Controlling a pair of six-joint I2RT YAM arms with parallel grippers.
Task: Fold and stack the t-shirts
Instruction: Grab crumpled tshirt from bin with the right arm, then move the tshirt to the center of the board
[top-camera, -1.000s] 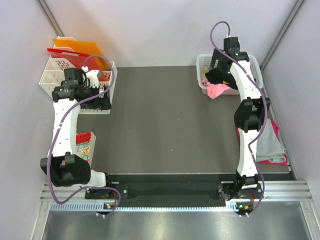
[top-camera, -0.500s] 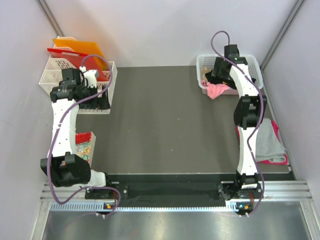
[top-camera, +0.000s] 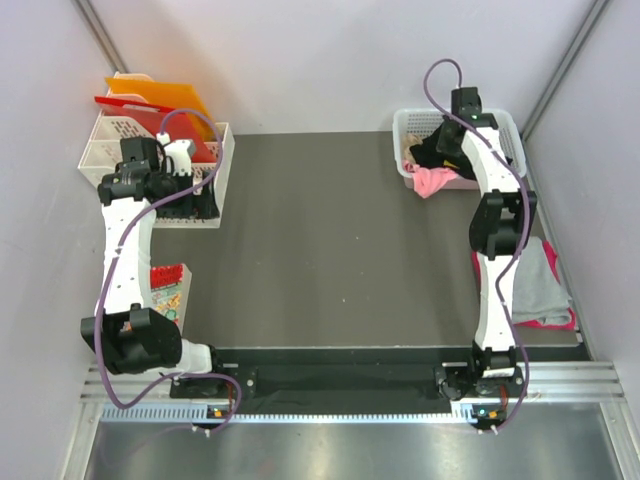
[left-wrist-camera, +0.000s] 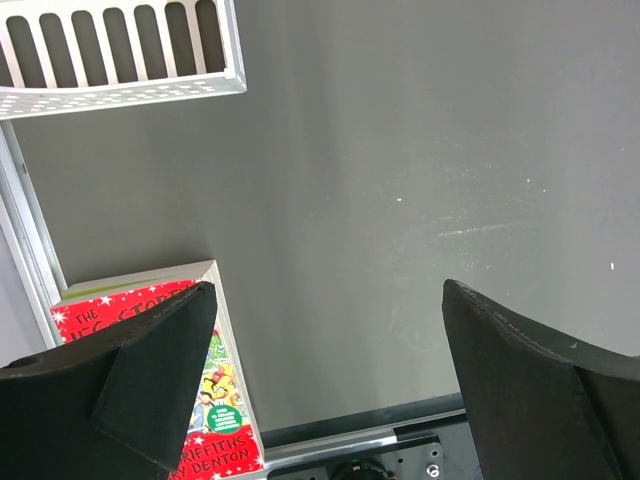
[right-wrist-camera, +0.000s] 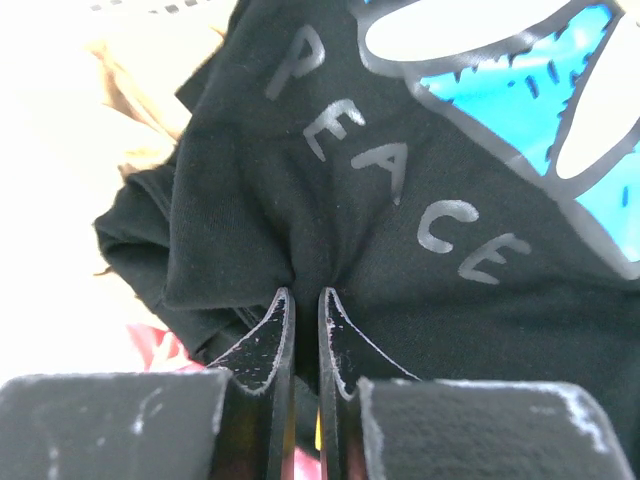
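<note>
Even diffuse light, faint soft shadows, right wrist view blown out white up and left of the black t-shirt (right-wrist-camera: 250, 200), its print sharp

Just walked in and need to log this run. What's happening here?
The right gripper is shut on a pinch of the black t-shirt inside the white basket at the far right corner. The left gripper hangs open over the table near a book. A grey t-shirt lies at the table's right edge.

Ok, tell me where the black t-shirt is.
In the top view the black t-shirt lies in the white basket at the table's far right, behind the pink shirt, the right gripper shut on it.
</note>
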